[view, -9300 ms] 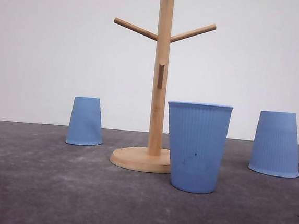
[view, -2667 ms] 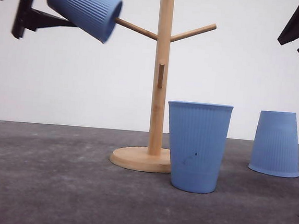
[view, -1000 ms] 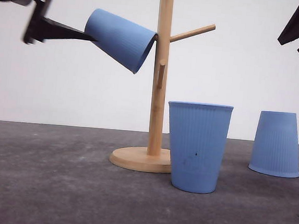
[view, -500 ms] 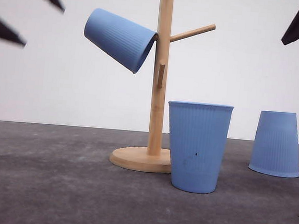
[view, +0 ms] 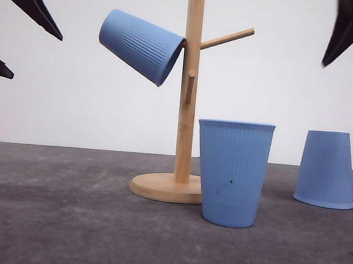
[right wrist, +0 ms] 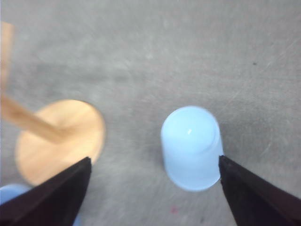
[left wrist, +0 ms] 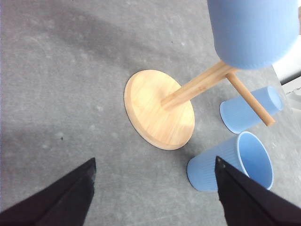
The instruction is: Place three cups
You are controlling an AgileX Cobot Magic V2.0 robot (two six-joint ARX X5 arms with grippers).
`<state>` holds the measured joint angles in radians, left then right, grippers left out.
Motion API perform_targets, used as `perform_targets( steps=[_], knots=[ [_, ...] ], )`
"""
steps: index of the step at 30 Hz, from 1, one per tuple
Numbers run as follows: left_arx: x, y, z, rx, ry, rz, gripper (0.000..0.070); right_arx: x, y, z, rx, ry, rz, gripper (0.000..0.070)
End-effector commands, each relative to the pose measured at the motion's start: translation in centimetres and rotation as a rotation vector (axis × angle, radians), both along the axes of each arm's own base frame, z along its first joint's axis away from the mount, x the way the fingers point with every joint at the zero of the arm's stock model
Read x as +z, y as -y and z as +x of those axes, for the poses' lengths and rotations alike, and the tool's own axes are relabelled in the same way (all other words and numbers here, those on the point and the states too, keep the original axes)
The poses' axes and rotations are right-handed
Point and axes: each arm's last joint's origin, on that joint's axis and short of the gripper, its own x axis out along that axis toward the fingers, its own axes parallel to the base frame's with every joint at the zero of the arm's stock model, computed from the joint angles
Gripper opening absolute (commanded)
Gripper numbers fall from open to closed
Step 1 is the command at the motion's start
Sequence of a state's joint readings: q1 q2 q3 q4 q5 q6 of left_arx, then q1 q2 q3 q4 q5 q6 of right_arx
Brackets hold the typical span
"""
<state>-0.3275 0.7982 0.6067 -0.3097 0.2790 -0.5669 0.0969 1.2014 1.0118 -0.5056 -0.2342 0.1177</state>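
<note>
From my remote station I see the first cup (view: 141,46) hanging on the left peg of the wooden stand (view: 188,102). Its long axis is tilted: the mouth points down and right against the pole, and the flat base points up and to the left. In the left wrist view the same cup (left wrist: 254,30) is above the round base of the stand (left wrist: 159,109).

The second cup (view: 233,173) stands upright on the grey table (view: 51,220), mouth up, long axis vertical, just in front of the stand base and to its right. The third cup (view: 326,169) stands upside down farther right, mouth on the table, base up, well apart from the stand. The right wrist view shows this cup (right wrist: 192,147) from above.

My left gripper (view: 12,28) is at the upper left with its fingers spread wide and nothing between them. The right gripper (right wrist: 153,193) is also spread, empty, and above the inverted cup.
</note>
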Motion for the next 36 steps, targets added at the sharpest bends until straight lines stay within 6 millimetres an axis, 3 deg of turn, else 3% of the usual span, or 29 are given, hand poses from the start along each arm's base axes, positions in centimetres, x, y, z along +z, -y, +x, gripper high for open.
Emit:
perform_targets(
  steps=[1,8,16,19,24,28,36],
  knots=[
    [0.5,0.1,0.2,0.002,0.020,-0.005,0.0469,-0.2,0.0,1.8,0.021,0.002,-0.034,0.0564],
    [0.5,0.0,0.2,0.023,0.029,0.003,0.0469,-3.3,0.0,6.7,0.007,-0.045,-0.046,0.0566],
    [0.5,0.0,0.3,0.039,0.032,0.010,0.0469,-7.5,0.2,8.8,0.004,-0.167,-0.084,0.0581],
    [0.5,0.0,0.3,0.045,0.033,0.013,0.0469,-8.4,0.2,8.9,0.006,-0.210,-0.085,0.0576],
    [0.5,0.0,0.3,0.049,0.034,0.016,0.0469,-9.1,0.2,8.6,0.009,-0.281,-0.090,0.0506],
    [0.5,-0.1,0.3,0.063,0.036,0.023,0.0469,-9.2,0.3,8.1,0.009,-0.331,-0.092,0.0356],
    [0.5,-0.1,0.3,0.063,0.035,0.023,0.0469,-6.2,0.5,5.7,0.051,-0.331,-0.031,0.0335]
  ],
)
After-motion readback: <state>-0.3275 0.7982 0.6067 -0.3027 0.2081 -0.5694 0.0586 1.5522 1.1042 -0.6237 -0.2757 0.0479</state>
